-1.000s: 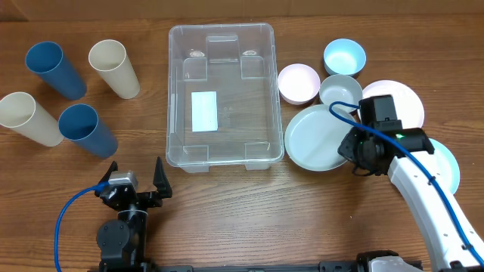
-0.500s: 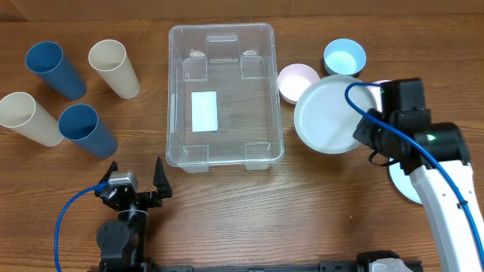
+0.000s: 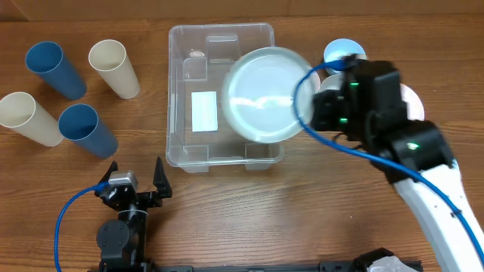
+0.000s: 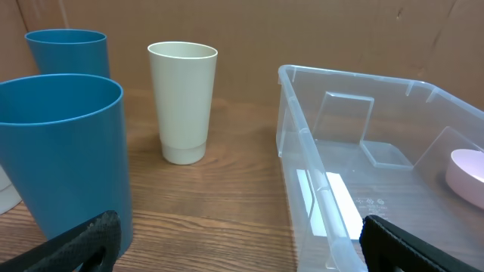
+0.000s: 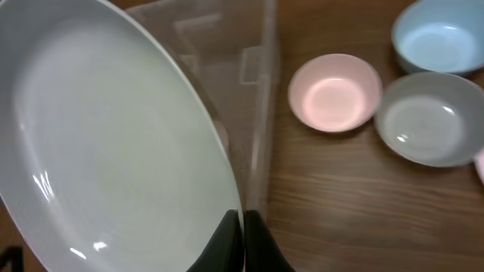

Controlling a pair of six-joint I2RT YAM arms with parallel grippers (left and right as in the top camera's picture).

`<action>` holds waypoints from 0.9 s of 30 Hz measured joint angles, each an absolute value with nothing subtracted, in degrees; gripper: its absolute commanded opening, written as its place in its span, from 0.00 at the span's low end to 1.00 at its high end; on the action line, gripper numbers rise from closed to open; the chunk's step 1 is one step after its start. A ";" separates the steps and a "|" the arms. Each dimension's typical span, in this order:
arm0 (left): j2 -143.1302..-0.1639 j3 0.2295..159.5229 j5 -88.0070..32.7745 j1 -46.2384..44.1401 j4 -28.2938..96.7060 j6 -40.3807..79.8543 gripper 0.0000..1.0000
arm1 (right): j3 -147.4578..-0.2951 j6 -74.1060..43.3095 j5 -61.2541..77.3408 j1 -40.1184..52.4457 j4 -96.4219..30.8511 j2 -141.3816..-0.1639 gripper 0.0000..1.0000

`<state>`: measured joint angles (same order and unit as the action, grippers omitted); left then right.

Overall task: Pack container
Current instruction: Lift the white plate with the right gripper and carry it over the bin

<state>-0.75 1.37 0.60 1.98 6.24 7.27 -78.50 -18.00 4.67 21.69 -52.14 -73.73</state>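
Clear plastic forms the container (image 3: 181, 147), a large rectangular bin that stands on the wooden worktop (image 3: 242, 211) at the middle of the far side, its long sides running away from the robot and a white label (image 3: 203, 111) showing through its bottom. The right pincer (image 5: 242, 227) is clamped shut on the rim of a pale round plate (image 3: 265, 94), with one finger on each face of the rim. Seen from overhead, the plate covers the right half of the container and overlaps its right wall, with the right arm reaching in from the right. Whether the plate touches the container cannot be told. In the right wrist view the container's right wall runs just behind the plate's edge. A pink bowl (image 5: 335, 92), a grey bowl (image 5: 431, 117) and a blue bowl (image 5: 439, 38) sit on the wood to the right of that wall. The left pincer (image 3: 134, 180) hovers well above the near edge of the worktop, in front of the container's near left corner and apart from it, its jaws spread wide and gripping nothing. Left of the container stand two blue cups (image 3: 54, 68) and two cream cups (image 3: 113, 68), well apart from both pincers.
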 measured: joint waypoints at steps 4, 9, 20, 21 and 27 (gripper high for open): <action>-0.75 1.37 0.60 1.98 6.24 7.27 1.00 | -78.65 -17.85 5.23 24.80 -49.19 -80.47 0.04; -0.75 1.37 0.60 2.00 6.24 7.27 1.00 | -78.65 -17.72 5.74 25.65 -46.09 -89.65 0.04; -0.75 1.37 0.62 2.00 6.24 7.27 1.00 | -78.65 -16.69 6.22 28.40 -42.78 -100.57 0.04; -0.75 1.37 0.62 1.98 6.24 7.27 1.00 | -78.65 -16.69 6.17 29.28 -42.70 -101.65 0.04; -0.75 1.37 0.60 2.00 6.24 7.27 1.00 | -78.65 -17.10 5.48 31.97 -42.65 -104.47 0.04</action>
